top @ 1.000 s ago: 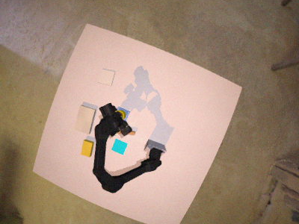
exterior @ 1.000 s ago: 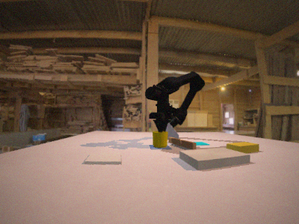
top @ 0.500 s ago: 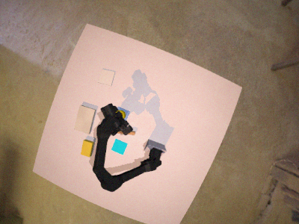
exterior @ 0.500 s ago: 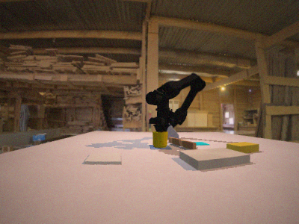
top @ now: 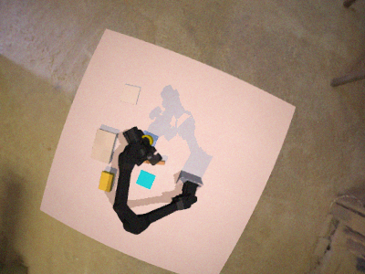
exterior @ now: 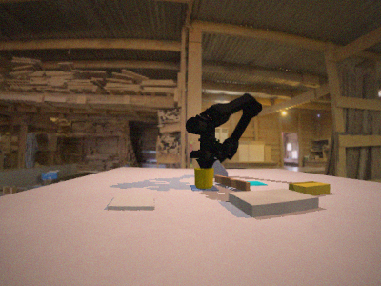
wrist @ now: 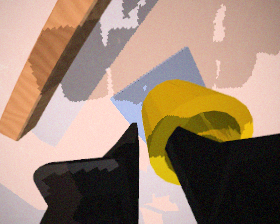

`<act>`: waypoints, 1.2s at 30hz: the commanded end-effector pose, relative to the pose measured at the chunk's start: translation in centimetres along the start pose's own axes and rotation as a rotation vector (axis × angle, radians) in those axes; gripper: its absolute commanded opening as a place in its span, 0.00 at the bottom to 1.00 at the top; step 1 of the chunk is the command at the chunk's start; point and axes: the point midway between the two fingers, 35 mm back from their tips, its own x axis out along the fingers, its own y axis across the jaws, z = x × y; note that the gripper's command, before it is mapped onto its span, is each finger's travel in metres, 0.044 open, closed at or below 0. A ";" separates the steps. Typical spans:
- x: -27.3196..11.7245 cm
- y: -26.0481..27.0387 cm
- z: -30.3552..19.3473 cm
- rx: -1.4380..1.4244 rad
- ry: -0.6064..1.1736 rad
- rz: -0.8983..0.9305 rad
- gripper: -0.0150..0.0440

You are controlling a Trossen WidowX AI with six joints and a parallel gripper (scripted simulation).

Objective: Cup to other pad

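A yellow cup [top: 148, 140] [exterior: 204, 178] [wrist: 172, 97] stands on the blue pad [exterior: 194, 188] [wrist: 175, 65]; its inside is mostly hidden by a finger, and no marbles can be made out. My gripper [exterior: 205, 167] [wrist: 147, 126] points down at the cup's rim. In the wrist view one finger reaches into the cup's mouth and the other is outside, with the near wall between them. A gap shows between the outer finger and the wall, so the gripper is partly open. A cyan pad [top: 146, 179] [exterior: 257, 183] lies flat on the table.
A wooden bar [exterior: 233, 182] [wrist: 50, 65] lies close beside the blue pad. A large pale block [top: 104, 144] [exterior: 273, 202], a yellow block [top: 106, 181] [exterior: 310, 187] and a thin pale square [top: 130, 94] [exterior: 130, 203] are also on the table.
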 end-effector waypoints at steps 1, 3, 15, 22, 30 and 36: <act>0.0 0.0 0.0 0.000 0.000 -0.001 0.37; 0.0 0.0 0.0 0.000 0.000 -0.001 0.34; -0.9 -0.1 0.0 0.001 0.000 -0.001 0.25; -3.7 -0.1 0.0 0.003 -0.001 -0.001 0.25; -5.5 0.0 -0.2 0.004 -0.002 -0.001 0.25; -5.1 0.0 -0.2 0.009 -0.007 0.001 0.25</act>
